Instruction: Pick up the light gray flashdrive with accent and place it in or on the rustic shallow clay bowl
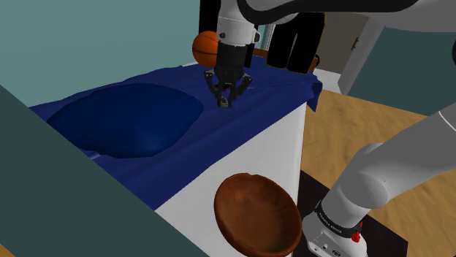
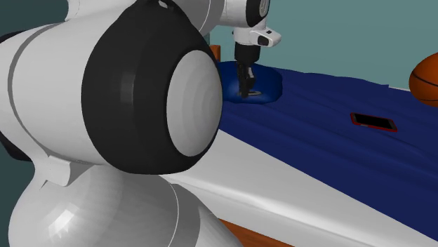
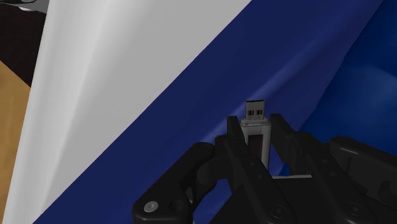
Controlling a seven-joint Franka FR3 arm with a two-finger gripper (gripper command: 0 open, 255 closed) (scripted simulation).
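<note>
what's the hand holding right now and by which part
The black two-finger hand clasps the small light grey flash drive by its body; the metal plug end sticks out beyond the grip.

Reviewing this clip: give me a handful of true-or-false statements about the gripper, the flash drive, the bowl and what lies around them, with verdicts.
1. The gripper is shut on the flash drive. True.
2. The flash drive already lies in the brown bowl. False: it is clasped between the fingers, over the blue cloth.
3. An orange ball sits behind the gripper in the shoulder view. True.
4. The brown bowl stands on the blue cloth. False: it shows lower down, in front of the white side below the cloth.
5. A dark phone with a red edge lies on the blue cloth. True.
</note>
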